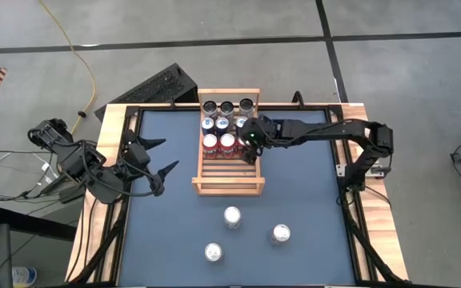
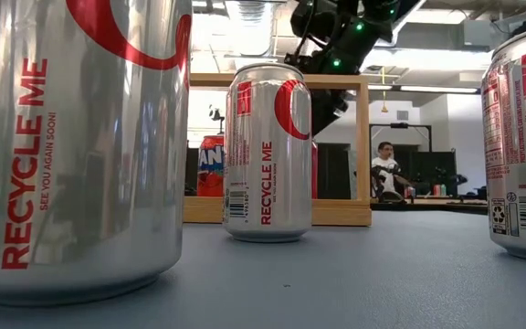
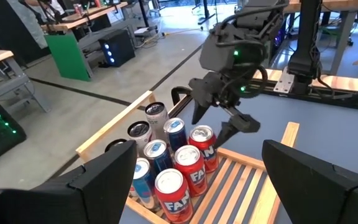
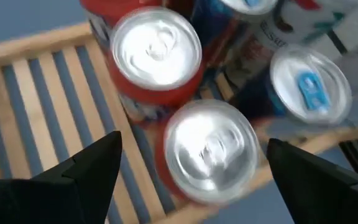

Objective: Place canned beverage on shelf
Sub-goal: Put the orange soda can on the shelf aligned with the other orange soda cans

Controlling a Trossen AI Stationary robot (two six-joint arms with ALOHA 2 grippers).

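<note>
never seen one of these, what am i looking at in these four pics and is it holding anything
It is a robot with two dark arms at a blue table, each ending in a two-finger gripper. One picture looks straight down, one sits at table height among the cans, and two come from cameras on the arms' wrists.

A wooden slatted shelf holds nine cans in three rows at its far end. Three silver cans stand loose on the table in front of it.

The right gripper hangs open over the red can at the right end of the nearest row, gripping nothing. The left gripper waits open at the table's left side, empty.
</note>
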